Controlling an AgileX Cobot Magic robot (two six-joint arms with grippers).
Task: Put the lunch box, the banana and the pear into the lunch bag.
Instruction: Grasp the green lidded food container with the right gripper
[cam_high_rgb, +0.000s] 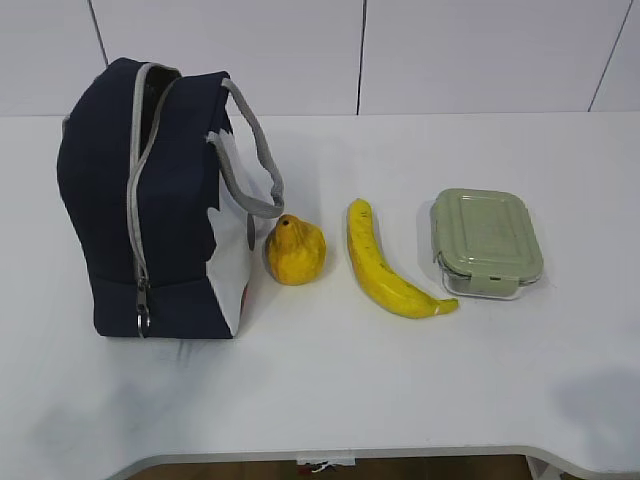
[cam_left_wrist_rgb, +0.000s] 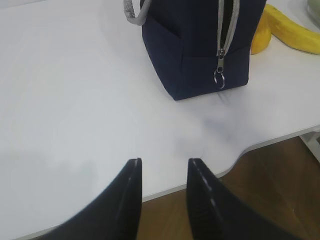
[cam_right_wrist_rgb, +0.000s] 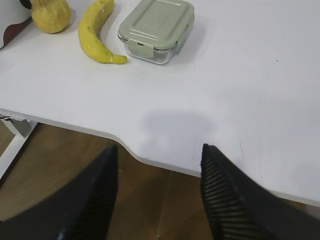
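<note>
While both arms hang back over the near edge of the bench (cam_high_rgb: 330, 400), nothing is packed. My left gripper (cam_left_wrist_rgb: 162, 170) stands partly open and empty; my right gripper (cam_right_wrist_rgb: 157, 155) stands wider, also empty.

The lunch bag (cam_high_rgb: 150, 200) stands upright at the left, zipper (cam_left_wrist_rgb: 222, 30) parted along the top and down its near end. The pear (cam_high_rgb: 295, 250) sits just beside the bag, then the banana (cam_high_rgb: 385, 270), then the lunch box (cam_high_rgb: 487, 243), all on the bench.

Handling, as I judge it: the lunch box is rigid, its clear walls likely slick; grip across the short sides below the lid. The banana bruises; take it at mid-length. The pear may roll. The bag is soft and may sag shut.

The bag's interior is dark, and its far side is hidden.
</note>
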